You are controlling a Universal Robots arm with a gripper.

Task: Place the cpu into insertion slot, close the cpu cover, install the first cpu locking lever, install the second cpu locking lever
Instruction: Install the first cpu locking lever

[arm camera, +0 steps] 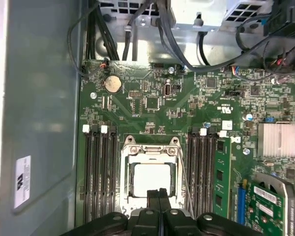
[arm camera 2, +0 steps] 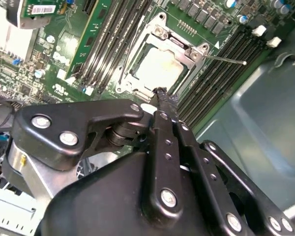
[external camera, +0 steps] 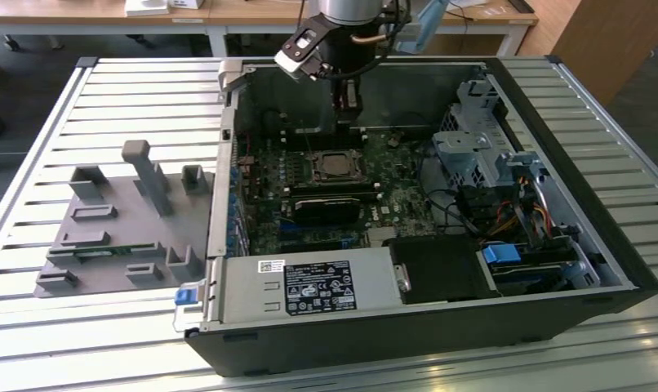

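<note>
Since the cpu [arm camera: 150, 179] sits flat in the socket on the motherboard [arm camera: 152, 105] and the cpu cover [arm camera: 148, 149] looks folded down around it, the step in hand reads as the first locking lever. Gripper [arm camera: 159, 195] hangs over the socket edge with its fingers pressed together and nothing between them, tips just beside the cover rim in the first wrist view. To do it well, push with the closed tips on the lever [arm camera 2: 223, 59], not on the chip top, guide it down under its hook, and keep off the memory slots [arm camera: 99, 172]. Counts: one cpu, one cover, one gripper. One lever sticks out free in the second wrist view; a second lever I cannot make out. Two slot banks, one each side of the socket. One coin battery [arm camera: 112, 83].
</note>
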